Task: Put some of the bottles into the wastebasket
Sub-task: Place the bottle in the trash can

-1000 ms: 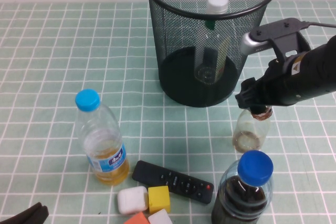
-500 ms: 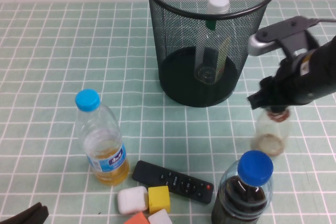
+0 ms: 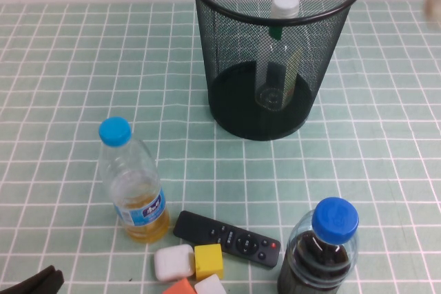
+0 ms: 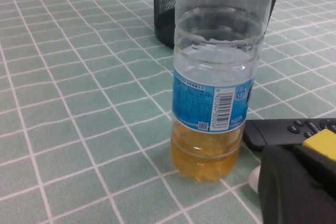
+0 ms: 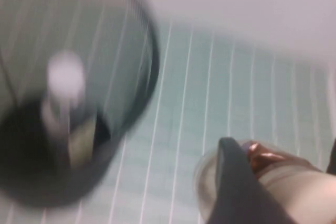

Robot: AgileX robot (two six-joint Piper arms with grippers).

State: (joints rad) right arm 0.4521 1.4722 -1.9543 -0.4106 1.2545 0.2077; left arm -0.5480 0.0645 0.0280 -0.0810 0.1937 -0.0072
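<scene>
The wastebasket (image 3: 275,46), a round black wire-mesh bin, stands at the far middle of the table (image 3: 62,87) and holds the taller clear bottle (image 3: 279,53), upright with a white cap and green neck label, its base on the solid black floor. In the blurred right wrist view the right gripper (image 5: 273,177) is closed around the small rounded bottle (image 5: 283,182), a dark finger (image 5: 236,187) across its clear body and the brown neck band showing beside it; the bin (image 5: 68,103) lies below and to one side, so the bottle is held in the air near the basket. The left gripper (image 3: 31,284) sits low at the table's near left edge, just beside the blue-capped bottle (image 4: 215,77) with yellow liquid; it is closed on nothing.
</scene>
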